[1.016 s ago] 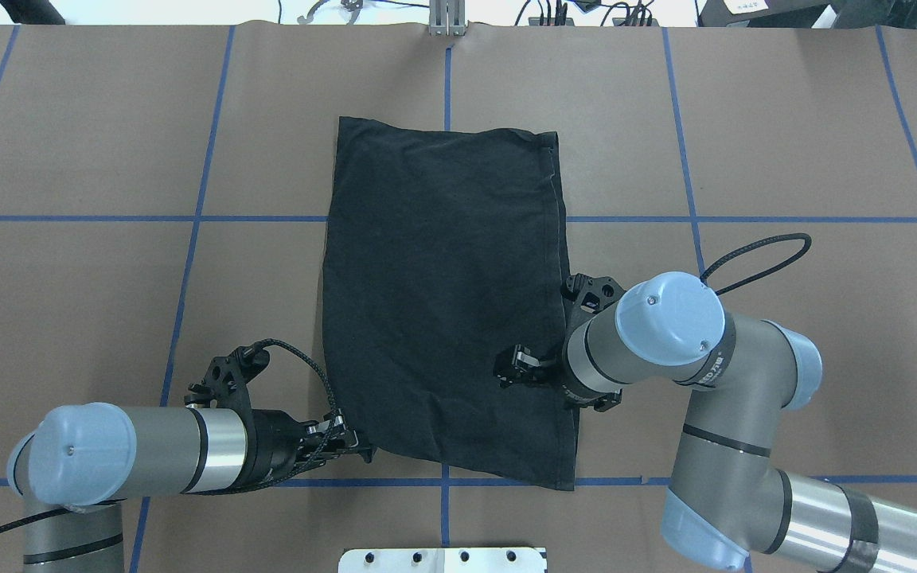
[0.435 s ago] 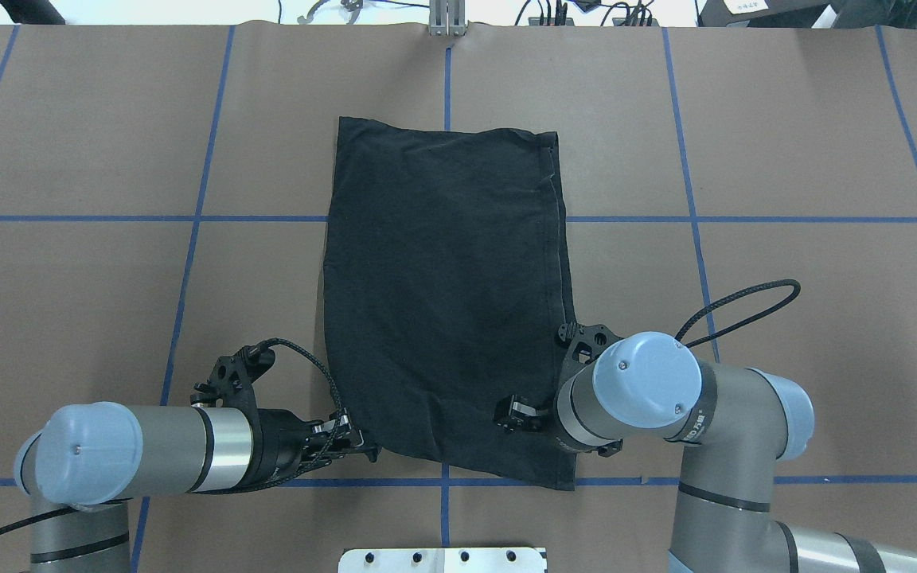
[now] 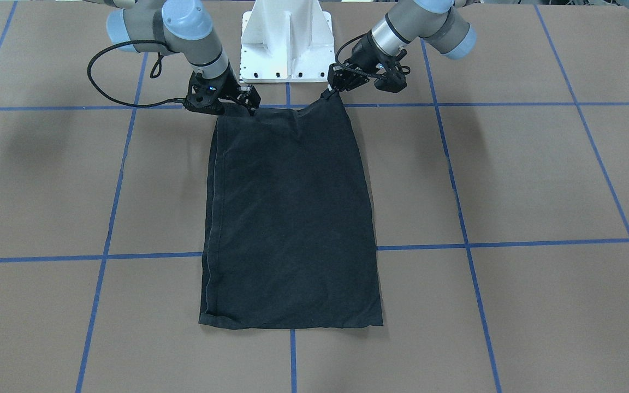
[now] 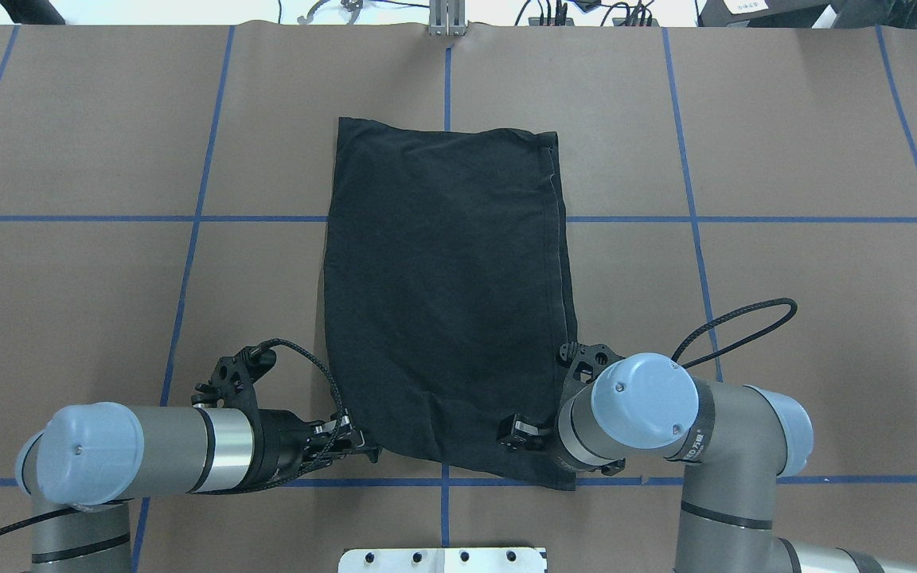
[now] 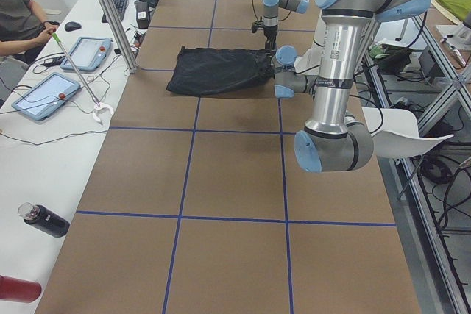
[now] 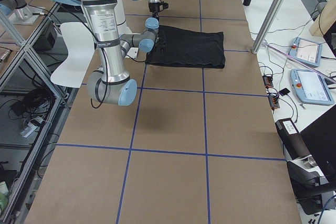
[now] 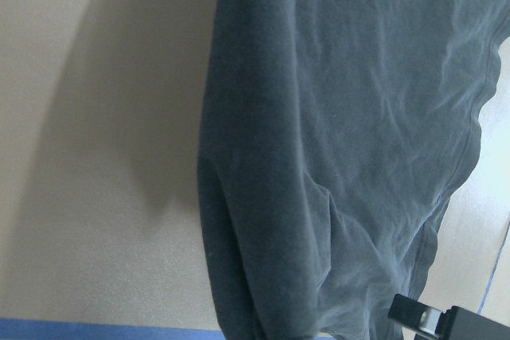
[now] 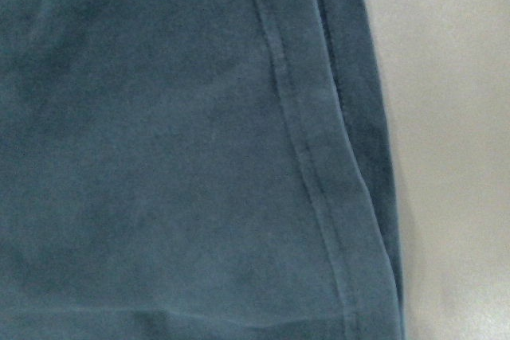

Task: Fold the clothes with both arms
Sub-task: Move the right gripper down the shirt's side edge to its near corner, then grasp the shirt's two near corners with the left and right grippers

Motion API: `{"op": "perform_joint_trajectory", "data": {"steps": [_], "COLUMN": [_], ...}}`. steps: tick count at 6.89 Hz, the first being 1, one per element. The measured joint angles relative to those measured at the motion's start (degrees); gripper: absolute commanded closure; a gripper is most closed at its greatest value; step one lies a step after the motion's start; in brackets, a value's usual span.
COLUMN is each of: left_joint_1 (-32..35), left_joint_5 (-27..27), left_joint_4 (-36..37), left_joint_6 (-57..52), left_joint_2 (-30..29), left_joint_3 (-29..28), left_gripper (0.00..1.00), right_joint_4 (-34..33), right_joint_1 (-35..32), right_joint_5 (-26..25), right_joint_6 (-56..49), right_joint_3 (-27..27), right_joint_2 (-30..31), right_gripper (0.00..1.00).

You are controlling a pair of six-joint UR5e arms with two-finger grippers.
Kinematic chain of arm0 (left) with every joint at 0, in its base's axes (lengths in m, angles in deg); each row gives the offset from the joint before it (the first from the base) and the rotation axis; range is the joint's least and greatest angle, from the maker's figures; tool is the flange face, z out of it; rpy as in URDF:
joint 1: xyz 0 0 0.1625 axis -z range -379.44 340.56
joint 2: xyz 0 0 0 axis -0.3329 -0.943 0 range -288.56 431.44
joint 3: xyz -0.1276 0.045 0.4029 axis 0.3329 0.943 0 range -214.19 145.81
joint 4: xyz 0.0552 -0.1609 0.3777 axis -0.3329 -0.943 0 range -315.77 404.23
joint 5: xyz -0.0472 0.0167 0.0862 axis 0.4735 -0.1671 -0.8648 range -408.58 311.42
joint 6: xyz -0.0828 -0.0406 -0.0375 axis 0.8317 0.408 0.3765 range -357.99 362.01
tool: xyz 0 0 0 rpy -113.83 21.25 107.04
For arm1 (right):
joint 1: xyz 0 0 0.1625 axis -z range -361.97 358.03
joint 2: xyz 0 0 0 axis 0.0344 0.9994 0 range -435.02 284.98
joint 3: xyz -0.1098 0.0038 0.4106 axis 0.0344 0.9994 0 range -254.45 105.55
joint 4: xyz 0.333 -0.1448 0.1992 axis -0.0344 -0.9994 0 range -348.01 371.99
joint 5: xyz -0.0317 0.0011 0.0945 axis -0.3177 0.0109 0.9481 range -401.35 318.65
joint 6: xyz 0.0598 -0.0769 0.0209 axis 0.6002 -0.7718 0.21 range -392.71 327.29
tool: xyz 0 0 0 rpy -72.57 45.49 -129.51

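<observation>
My left gripper [image 4: 364, 450] looks clamped on the near left corner of the black T-shirt [image 4: 442, 278] lying flat on the table [image 4: 785, 159], while my right gripper [image 4: 511, 430] (fingers apart or together, I cannot tell) has slid nearer, toward the near right corner, readying the fold.

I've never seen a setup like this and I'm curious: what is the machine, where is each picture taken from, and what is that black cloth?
It is a robot with two jointed metal arms, a left arm and a right arm, each ending in a two-finger pincer. Two pictures look down on the table, one from behind the robot, one facing it. Two more look along it from its ends, and two close-ups come from wrist cameras. A black T-shirt, folded into a rectangle, lies on the table. The left pincer seems to pinch the corner nearest the robot on its left. The right pincer sits at the same edge, toward the other corner, and its grip is unclear.
</observation>
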Motion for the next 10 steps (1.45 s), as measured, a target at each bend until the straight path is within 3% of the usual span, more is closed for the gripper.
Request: {"op": "perform_joint_trajectory", "data": {"steps": [4, 5, 7, 10], "left_joint_1": [0.0, 0.0, 0.1, 0.1], "left_joint_5": [0.0, 0.0, 0.0, 0.0], "left_joint_4": [0.0, 0.0, 0.0, 0.0], "left_joint_6": [-0.1, -0.1, -0.1, -0.1], "left_joint_2": [0.0, 0.0, 0.0, 0.0], "left_joint_3": [0.1, 0.2, 0.4, 0.6], "left_gripper": [1.0, 1.0, 1.0, 1.0], "right_joint_4": [0.0, 0.0, 0.0, -0.1], "right_joint_1": [0.7, 1.0, 1.4, 1.6], "right_joint_5": [0.1, 0.0, 0.0, 0.0], "right_joint_6": [0.1, 0.1, 0.1, 0.1], "right_joint_3": [0.6, 0.8, 0.9, 1.0], "right_joint_2": [0.5, 0.4, 0.3, 0.2], "right_gripper": [0.0, 0.06, 0.43, 0.84]}}
